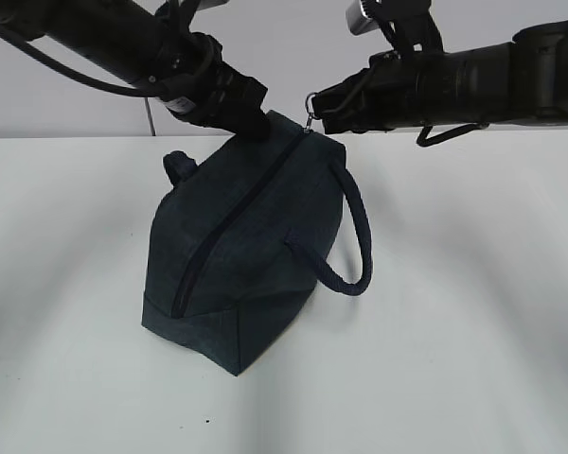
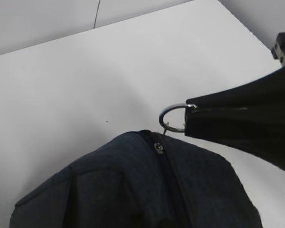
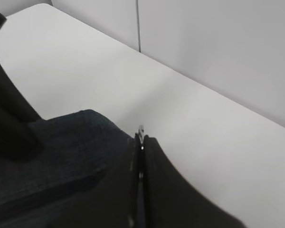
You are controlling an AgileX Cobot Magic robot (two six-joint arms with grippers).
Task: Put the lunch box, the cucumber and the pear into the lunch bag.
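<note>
The dark navy lunch bag [image 1: 256, 246] stands tilted on the white table, its far end raised. Its zipper [image 1: 229, 225] runs shut along the top to the slider [image 2: 158, 148]. My right gripper [image 1: 322, 111] is shut on the metal ring pull [image 2: 172, 118], which shows as a glint [image 3: 140, 130] at its closed fingertips [image 3: 149, 142]. My left gripper [image 1: 253, 125] pinches the bag's raised end just left of the slider. Bag fabric hides its fingers in the left wrist view. The lunch box, the cucumber and the pear are out of view.
One looped handle [image 1: 358, 236] hangs off the bag's right side and another [image 1: 176, 165] pokes out at the left. White table [image 1: 473, 331] lies around the bag. A pale wall runs behind the table's far edge [image 1: 66, 138].
</note>
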